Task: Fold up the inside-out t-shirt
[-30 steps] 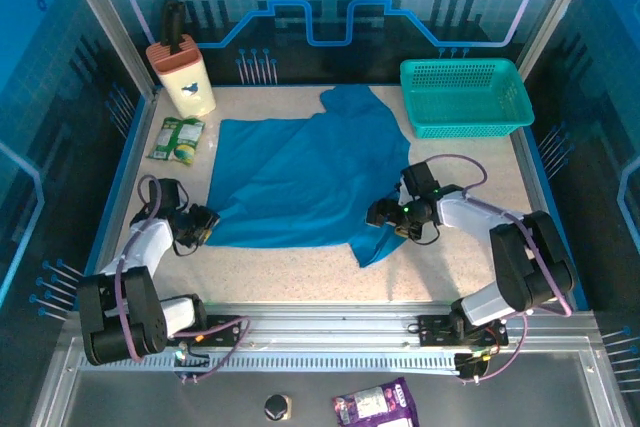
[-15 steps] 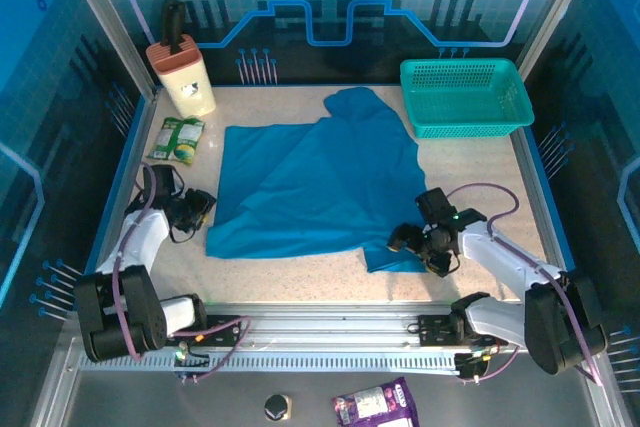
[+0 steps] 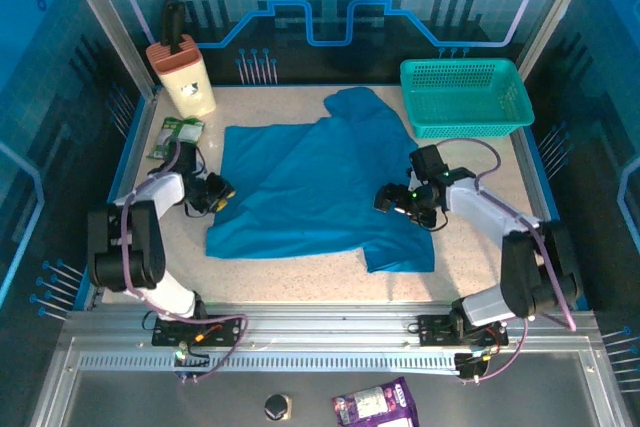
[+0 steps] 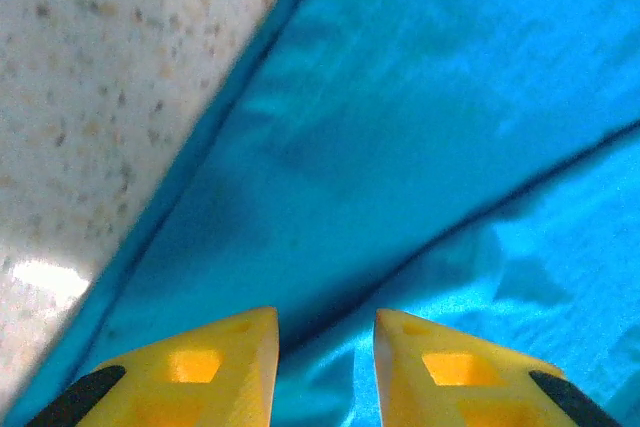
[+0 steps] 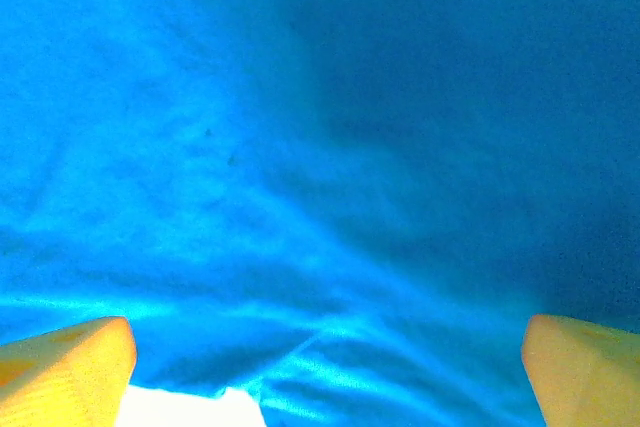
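Observation:
The inside-out t-shirt lies spread and wrinkled on the speckled table, one sleeve pointing toward the back. My left gripper is low at the shirt's left edge. In the left wrist view its yellow fingertips stand a little apart over a crease of the blue cloth, with nothing visibly pinched. My right gripper hovers over the shirt's right side. In the right wrist view it is spread wide open above the cloth.
A teal mesh basket stands at the back right. A beige holder with a dark handle stands at the back left, a green packet in front of it. A purple packet lies below the front rail.
My right gripper opened wide, dipped to the shirt's lower right corner, then came back up over the shirt. My left gripper moved back and right onto the shirt's left edge.

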Controlling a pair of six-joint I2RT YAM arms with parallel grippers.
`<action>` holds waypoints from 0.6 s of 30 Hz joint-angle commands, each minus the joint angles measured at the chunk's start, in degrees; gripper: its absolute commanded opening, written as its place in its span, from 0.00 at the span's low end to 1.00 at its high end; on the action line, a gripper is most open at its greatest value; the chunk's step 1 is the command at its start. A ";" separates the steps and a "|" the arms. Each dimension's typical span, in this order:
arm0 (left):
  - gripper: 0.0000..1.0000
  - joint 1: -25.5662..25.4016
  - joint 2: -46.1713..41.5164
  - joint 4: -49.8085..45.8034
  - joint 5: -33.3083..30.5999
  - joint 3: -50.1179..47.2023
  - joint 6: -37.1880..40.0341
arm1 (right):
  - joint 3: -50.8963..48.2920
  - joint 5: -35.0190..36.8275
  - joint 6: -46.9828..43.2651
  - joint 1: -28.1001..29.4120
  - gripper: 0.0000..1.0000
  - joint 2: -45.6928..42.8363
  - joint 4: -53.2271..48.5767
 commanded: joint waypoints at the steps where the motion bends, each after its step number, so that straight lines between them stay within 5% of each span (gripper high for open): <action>1: 0.31 -0.05 4.64 1.81 -0.85 4.04 1.05 | 1.90 -3.28 -4.77 -2.75 1.00 4.03 3.19; 11: 0.31 3.68 16.97 5.26 -1.76 10.66 -2.09 | -2.41 -4.43 -4.00 -11.73 0.98 7.65 3.97; 18: 0.31 5.64 21.07 5.78 -1.57 14.90 -3.85 | -2.66 -4.28 -4.16 -12.18 0.96 3.34 2.22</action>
